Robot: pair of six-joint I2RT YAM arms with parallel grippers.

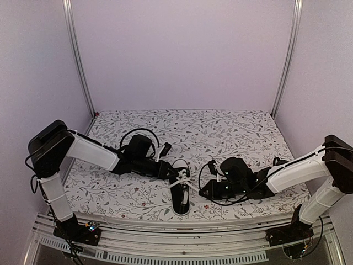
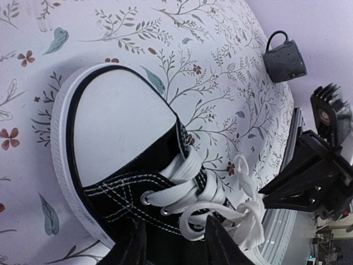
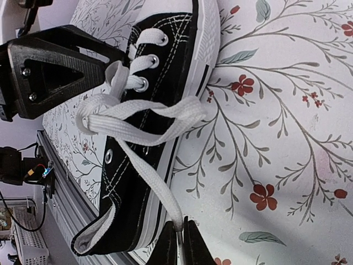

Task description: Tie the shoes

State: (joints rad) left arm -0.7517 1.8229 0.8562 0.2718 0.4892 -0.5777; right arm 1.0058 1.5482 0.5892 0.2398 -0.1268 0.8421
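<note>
Centrally, toward the near edge of the flower-patterned desk (image 1: 237,132): one black sneaker (image 1: 181,200), white toe cap, lying between both arms. Left fingers (image 2: 131,247): partly apart, straddling the laced top; any grip cannot be told. Right fingers (image 3: 194,245): almost closed, pinching the end of a white lace (image 3: 149,113) drawn out sideways. Dark mug (image 2: 284,58): well apart from the sneaker.

The left arm (image 1: 91,150) and right arm (image 1: 292,174) each had smooth white shells between bulky black joint housings (image 1: 48,144), with thin black cables (image 1: 138,131) looping off the wrists. The left gripper (image 1: 172,172) was matte black; its finger (image 3: 55,66) was a wedge with a triangular recess and silver screws (image 3: 25,70). Their bases (image 1: 77,233) were black too.
</note>
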